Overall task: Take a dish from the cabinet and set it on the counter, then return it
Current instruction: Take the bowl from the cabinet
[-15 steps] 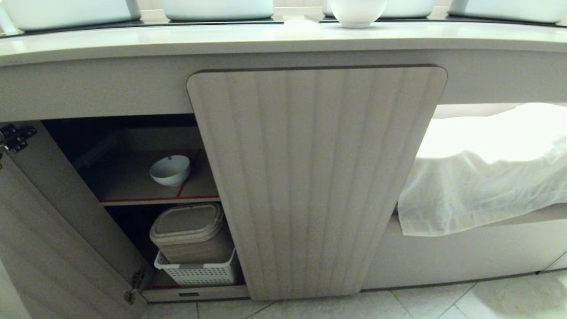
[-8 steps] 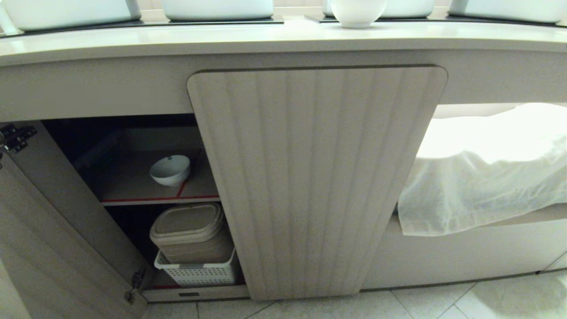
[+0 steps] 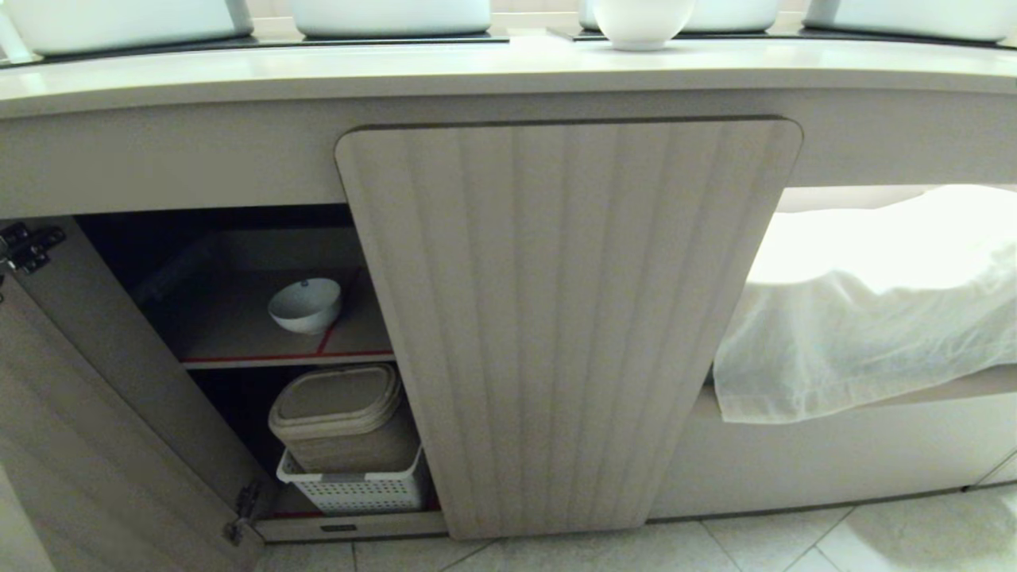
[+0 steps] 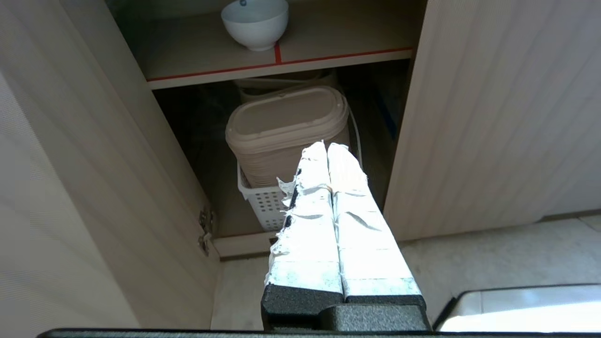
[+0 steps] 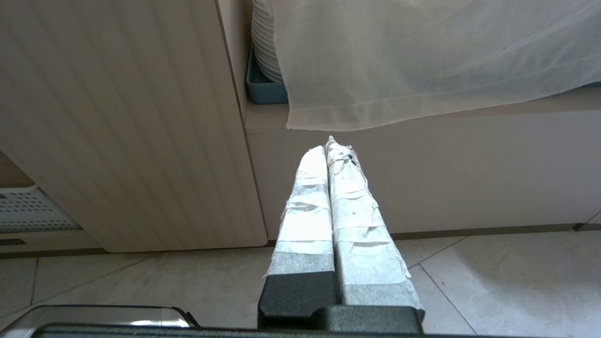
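**A:** What does the scene show, and has anything changed in the last second?

**B:** From the head view, nothing has moved. The cabinet (image 3: 568,318) has its left door (image 3: 87,413) swung open. The dish (image 3: 305,305), a small white bowl, sits upright on the upper shelf (image 3: 238,359), just behind the red line. Below it is a lidded beige container (image 3: 342,413) in a white basket (image 3: 353,486).

**A:** Where are the grippers?

**B:** The left gripper (image 4: 327,146) is low in front of the open compartment, well short of the dish, its taped fingers (image 4: 310,197) pressed together and holding nothing. The right gripper (image 5: 328,145) hangs near the floor by a white cloth (image 5: 422,61), also closed and empty.

**A:** And the task?

**B:** Barely begun, I judge. The counter (image 3: 477,67) awaits; another white bowl (image 3: 642,24) already stands there.
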You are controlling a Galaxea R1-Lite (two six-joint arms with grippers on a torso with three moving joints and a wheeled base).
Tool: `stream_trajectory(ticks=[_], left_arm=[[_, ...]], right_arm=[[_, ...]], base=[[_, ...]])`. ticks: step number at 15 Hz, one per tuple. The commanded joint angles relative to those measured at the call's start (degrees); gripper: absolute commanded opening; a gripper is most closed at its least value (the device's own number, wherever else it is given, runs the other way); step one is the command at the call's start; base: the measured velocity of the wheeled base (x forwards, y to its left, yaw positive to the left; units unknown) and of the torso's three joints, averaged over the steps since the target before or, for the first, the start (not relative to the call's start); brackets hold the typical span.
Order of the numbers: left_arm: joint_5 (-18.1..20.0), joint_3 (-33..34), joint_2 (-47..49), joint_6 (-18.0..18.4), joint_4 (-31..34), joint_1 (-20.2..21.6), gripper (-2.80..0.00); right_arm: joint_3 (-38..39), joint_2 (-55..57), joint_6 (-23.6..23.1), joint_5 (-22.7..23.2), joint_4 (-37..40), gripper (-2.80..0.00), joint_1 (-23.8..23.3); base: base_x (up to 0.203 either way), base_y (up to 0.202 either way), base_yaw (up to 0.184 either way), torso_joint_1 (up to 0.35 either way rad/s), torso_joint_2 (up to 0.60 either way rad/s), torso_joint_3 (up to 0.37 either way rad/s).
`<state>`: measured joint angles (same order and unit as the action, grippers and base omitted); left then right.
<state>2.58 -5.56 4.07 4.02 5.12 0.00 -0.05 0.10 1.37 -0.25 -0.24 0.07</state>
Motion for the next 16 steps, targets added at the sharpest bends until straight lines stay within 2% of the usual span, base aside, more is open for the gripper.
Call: stream_trajectory(ticks=[1, 5, 9, 13, 16], left_arm=[[0.4, -2.8, 8.5, -0.1, 0.2, 0.0, -2.8], [0.6, -5.5, 23.4, -1.1, 0.0, 0.1, -2.8], [1.4, -8.1, 37.8, -8.4, -2.0, 0.0, -2.8], [1.0, -8.8, 53.6, -16.0, -13.8, 0.1, -2.8], [0.9, -8.9, 64.8, -18.2, -24.6, 0.1, -2.8]], right_arm=[[0.0, 0.0, 0.0, 0.0, 0.0, -2.8, 0.0], [0.0, 0.0, 0.0, 0.0, 0.0, -2.8, 0.0], [0.0, 0.0, 0.0, 0.0, 0.0, -2.8, 0.0], [0.0, 0.0, 0.0, 0.0, 0.0, -2.8, 0.0], [0.0, 0.0, 0.0, 0.0, 0.0, -2.8, 0.0]], base=[[0.0, 0.0, 0.0, 0.0, 0.0, 0.0], [0.0, 0.0, 0.0, 0.0, 0.0, 0.0], [0.0, 0.0, 0.0, 0.0, 0.0, 0.0], [0.0, 0.0, 0.0, 0.0, 0.0, 0.0], [0.0, 0.0, 0.0, 0.0, 0.0, 0.0]])
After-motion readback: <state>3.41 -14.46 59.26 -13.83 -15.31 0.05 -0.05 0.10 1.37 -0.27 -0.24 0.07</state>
